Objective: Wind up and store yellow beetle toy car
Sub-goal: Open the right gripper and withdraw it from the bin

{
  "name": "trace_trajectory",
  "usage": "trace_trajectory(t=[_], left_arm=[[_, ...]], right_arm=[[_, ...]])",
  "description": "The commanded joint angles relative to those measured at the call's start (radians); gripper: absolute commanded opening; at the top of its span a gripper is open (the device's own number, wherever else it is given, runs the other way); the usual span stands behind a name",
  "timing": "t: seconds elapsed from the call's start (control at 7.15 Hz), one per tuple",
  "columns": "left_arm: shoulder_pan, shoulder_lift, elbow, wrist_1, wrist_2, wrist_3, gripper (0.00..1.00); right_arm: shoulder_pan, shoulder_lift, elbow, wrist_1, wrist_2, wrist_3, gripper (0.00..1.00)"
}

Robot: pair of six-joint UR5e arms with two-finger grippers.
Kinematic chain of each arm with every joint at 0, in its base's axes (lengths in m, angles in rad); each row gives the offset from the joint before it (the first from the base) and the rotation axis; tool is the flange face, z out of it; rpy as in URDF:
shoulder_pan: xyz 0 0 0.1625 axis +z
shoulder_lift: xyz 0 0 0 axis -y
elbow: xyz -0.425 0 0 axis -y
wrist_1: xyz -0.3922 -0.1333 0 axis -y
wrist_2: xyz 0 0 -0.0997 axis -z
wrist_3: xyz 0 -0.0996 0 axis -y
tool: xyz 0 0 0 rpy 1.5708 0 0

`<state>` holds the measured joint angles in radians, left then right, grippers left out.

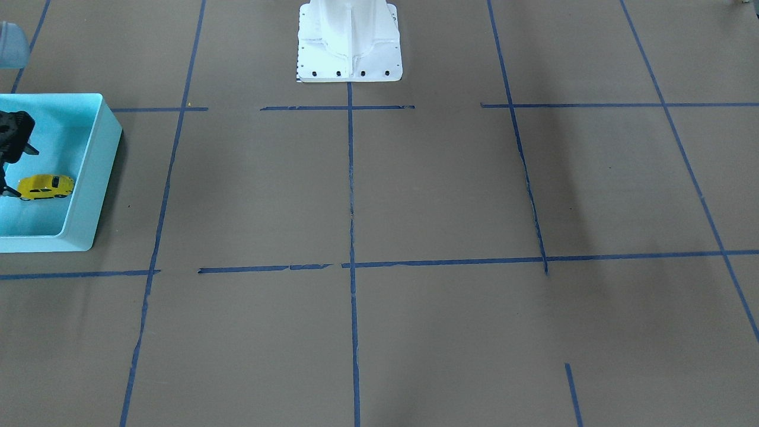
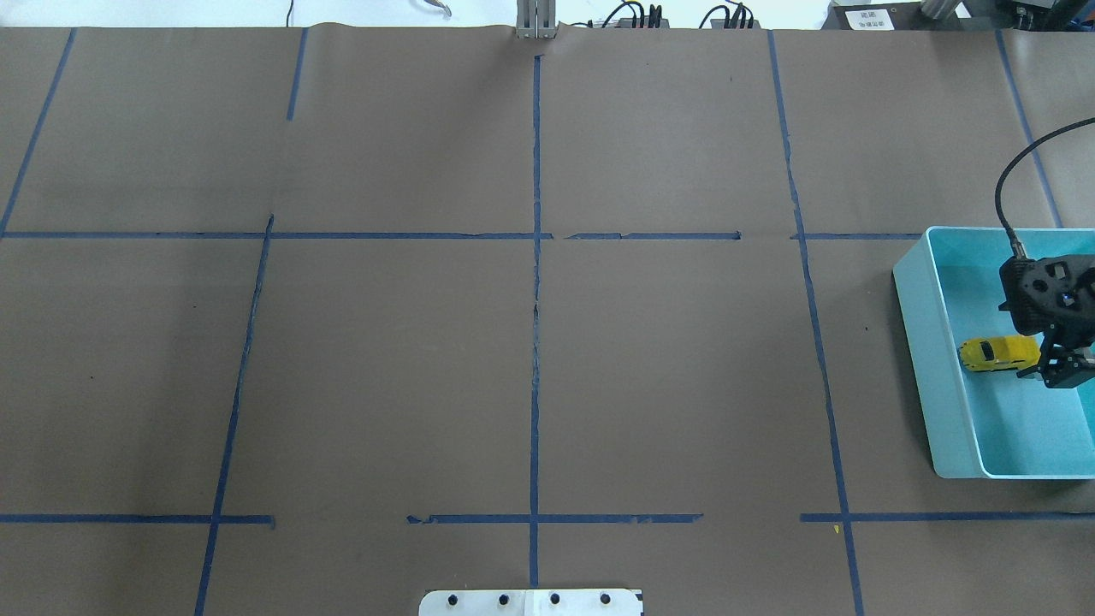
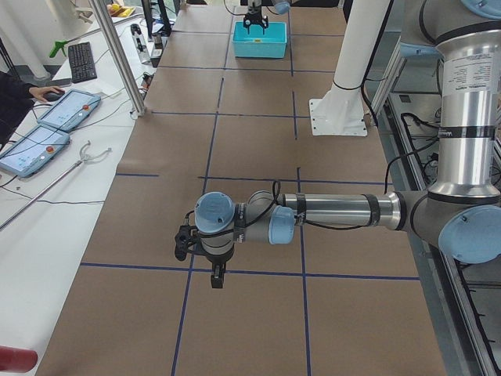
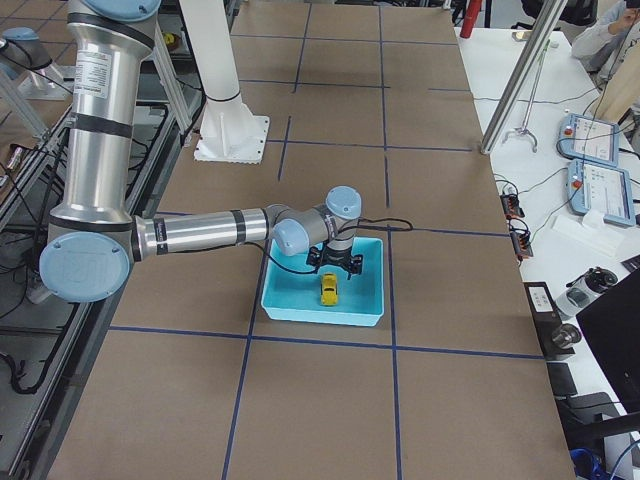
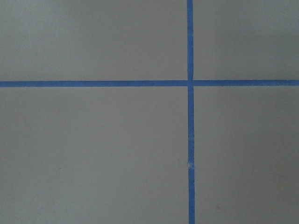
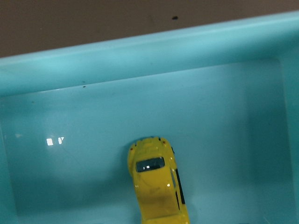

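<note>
One car: yellow, rounded, dark windows, on floor of one blue bin at table right edge | two grippers: right gripper spread wide just beside car; left gripper cannot tell.

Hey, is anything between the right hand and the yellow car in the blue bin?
Nothing visible. The yellow car lies on the floor of the bin, with the right hand directly over one end.

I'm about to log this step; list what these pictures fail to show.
The yellow beetle toy car: one end cut by the right wrist view's bottom edge, covered by the right gripper overhead.
The right gripper: cut by the front view's left edge; contact with car unclear.
The left gripper: only in the left side view; state unreadable.
</note>
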<state>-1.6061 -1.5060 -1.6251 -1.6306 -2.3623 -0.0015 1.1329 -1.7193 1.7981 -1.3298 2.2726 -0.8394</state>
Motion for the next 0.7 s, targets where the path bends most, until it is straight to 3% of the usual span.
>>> trace_trajectory(t=[0.0,0.28,0.56], left_arm=[[0.0,-0.005,-0.004,0.002,0.0,0.0,1.0],[0.002,-0.042,-0.009,0.011,-0.003,0.0,1.0],[0.003,-0.051,-0.015,0.011,-0.003,-0.002,1.0]], right_arm=[[0.154,0.0,-0.011,-0.092,0.059,-0.004,1.0],[0.243,-0.012,-0.008,-0.109,0.061,-0.007,1.0],[0.322,-0.013,-0.006,-0.253,0.105,-0.004,1.0]])
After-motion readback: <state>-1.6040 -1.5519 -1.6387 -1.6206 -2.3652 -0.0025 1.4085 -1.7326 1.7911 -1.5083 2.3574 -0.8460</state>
